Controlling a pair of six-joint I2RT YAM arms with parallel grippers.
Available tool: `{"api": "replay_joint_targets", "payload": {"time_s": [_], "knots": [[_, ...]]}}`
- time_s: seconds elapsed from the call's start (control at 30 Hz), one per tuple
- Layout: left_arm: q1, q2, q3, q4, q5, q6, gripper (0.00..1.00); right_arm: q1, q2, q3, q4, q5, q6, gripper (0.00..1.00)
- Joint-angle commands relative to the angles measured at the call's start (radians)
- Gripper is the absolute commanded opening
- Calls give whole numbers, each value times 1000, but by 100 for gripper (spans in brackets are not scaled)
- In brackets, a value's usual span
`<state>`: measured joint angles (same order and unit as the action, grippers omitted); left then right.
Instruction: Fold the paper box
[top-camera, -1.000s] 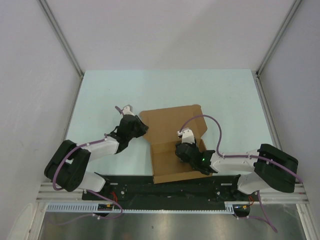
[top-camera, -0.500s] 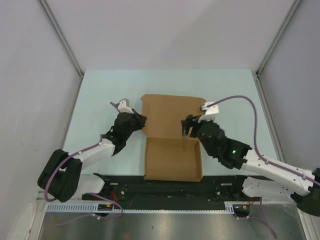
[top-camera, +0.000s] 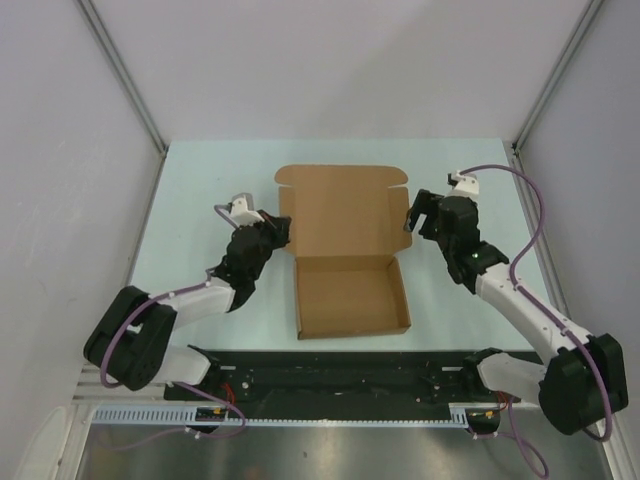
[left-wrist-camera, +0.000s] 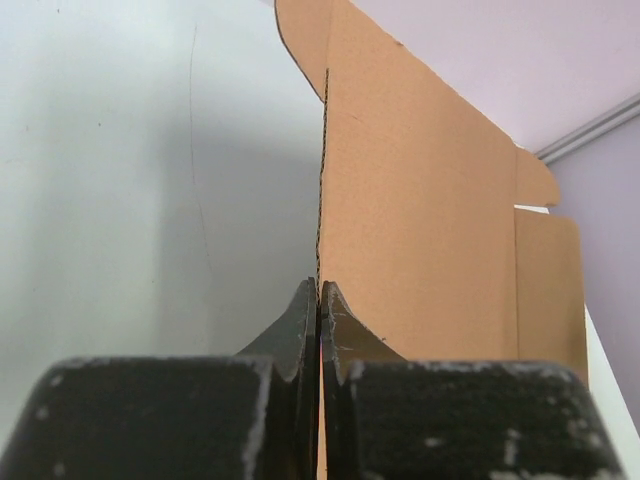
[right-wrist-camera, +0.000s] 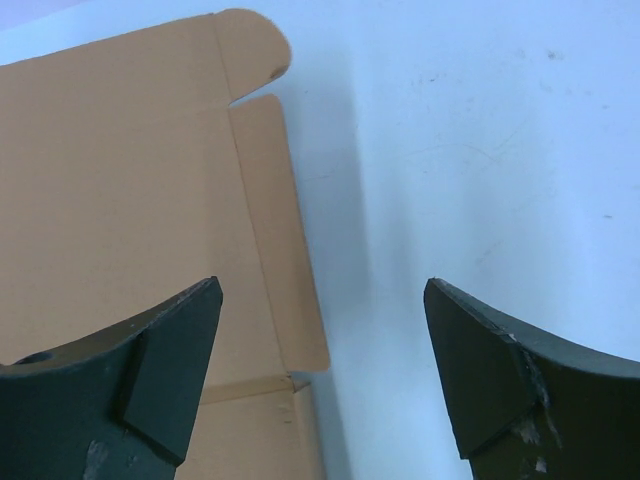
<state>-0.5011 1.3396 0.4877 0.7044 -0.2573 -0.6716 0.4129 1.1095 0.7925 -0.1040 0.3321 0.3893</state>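
The paper box (top-camera: 345, 262) is a brown cardboard carton in the middle of the table. Its tray part with raised walls is nearest the arms, and its lid panel lies open behind it. My left gripper (top-camera: 279, 233) is at the box's left edge. In the left wrist view the left gripper (left-wrist-camera: 319, 292) is shut on a thin upright cardboard side flap (left-wrist-camera: 420, 220) seen edge-on. My right gripper (top-camera: 414, 214) is by the lid's right edge. In the right wrist view the right gripper (right-wrist-camera: 320, 295) is open, with the lid's narrow side flap (right-wrist-camera: 275, 230) between its fingers, untouched.
The pale green table (top-camera: 200, 190) is enclosed by white walls with metal corner posts (top-camera: 125, 75). A black rail (top-camera: 340, 375) carrying both arm bases runs along the near edge, just in front of the box's tray.
My right arm left the near right part of the box, swung out to the lid's right edge and opened. The box straightened and shifted back. My left gripper closed on the left flap.
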Motion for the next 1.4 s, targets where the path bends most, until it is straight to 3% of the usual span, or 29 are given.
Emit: {"api": "replay_joint_targets", "payload": {"time_s": [0.0,0.13,0.47,0.67,0.87,0.93,1.03,1.27,1.37], "knots": [[1,55,31,170,-17,49,0,-71,75,1,214,-198,33,90],[1,99,69,175,-2,89,0,-105,163,1,329,-269,45,89],[18,182,149,211,46,147,0,-111,346,50,427,-212,0,80],[24,204,158,210,50,152,1,-121,377,51,472,-205,19,59],[35,213,153,207,46,156,6,-120,401,50,520,-238,29,24],[39,210,160,192,36,156,15,-118,406,51,515,-242,28,21],[53,210,167,182,33,147,21,-115,406,50,509,-251,25,16],[85,239,169,208,102,95,19,-95,383,44,487,-274,22,2],[95,248,167,207,110,79,20,-88,368,27,489,-271,23,0]]}}
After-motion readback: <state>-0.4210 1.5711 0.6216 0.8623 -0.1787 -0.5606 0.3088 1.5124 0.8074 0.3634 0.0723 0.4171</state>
